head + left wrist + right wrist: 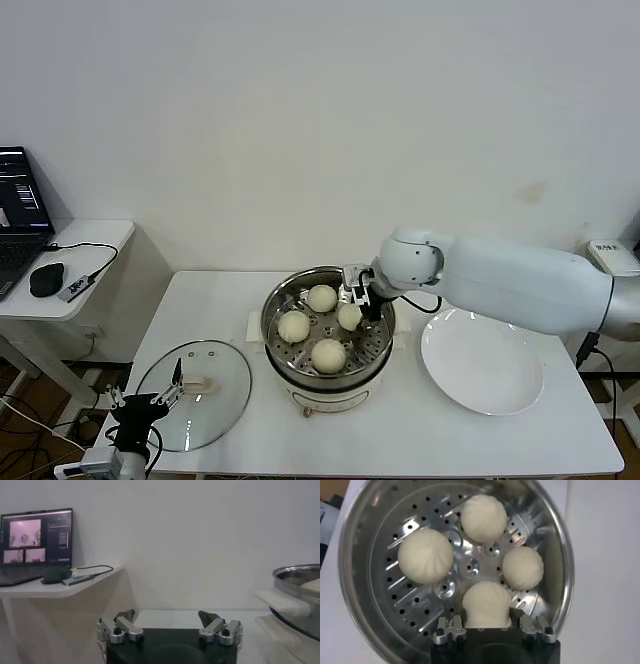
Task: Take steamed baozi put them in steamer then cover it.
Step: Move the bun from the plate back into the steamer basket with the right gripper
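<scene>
Gripped between the right hand (487, 630)'s fingers, one bun (486, 605) sat on the steamer (380, 630)'s perforated tray, three other buns (425, 556) just beyond it. Farther off, the left hand (160, 398) hung released beside the glass lid (225, 375) on the tabletop (400, 430).

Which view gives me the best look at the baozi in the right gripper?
The right wrist view: the held baozi sits between the right gripper fingers over the steamer tray, beside three other buns. The head view shows it smaller, partly behind the gripper. The left wrist view shows only the steamer's rim.
</scene>
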Tool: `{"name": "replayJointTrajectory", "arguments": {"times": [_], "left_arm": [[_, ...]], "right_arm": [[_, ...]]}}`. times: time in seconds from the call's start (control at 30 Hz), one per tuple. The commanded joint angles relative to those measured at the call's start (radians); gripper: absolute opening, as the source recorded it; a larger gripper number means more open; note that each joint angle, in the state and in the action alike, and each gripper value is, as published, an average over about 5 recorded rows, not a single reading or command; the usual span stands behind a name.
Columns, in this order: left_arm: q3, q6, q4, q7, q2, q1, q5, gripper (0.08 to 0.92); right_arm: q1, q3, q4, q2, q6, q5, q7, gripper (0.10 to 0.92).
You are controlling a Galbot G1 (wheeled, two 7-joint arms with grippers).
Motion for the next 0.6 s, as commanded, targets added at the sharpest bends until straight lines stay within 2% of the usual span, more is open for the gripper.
{"name": "replayJointTrajectory", "arguments": {"times": [0.03, 0.33, 0.6], "left_arm": [[-0.001, 0.0, -0.001, 0.0, 0.001, 0.001, 0.0, 0.823], [-0.001, 0.0, -0.001, 0.0, -0.003, 0.0, 0.001, 0.823], [-0.001, 0.0, 0.0, 0.001, -0.003, 0.001, 0.001, 0.823]], "right_arm": [[-0.036, -0.002, -0.015, 0.016, -0.033, -0.025, 0.02, 0.56], [-0.039, 0.019, 0.002, 0.005, -0.044, 0.006, 0.032, 0.577], [-0.015, 0.072, 0.057, -0.034, -0.057, 0.055, 0.042, 0.777]]}}
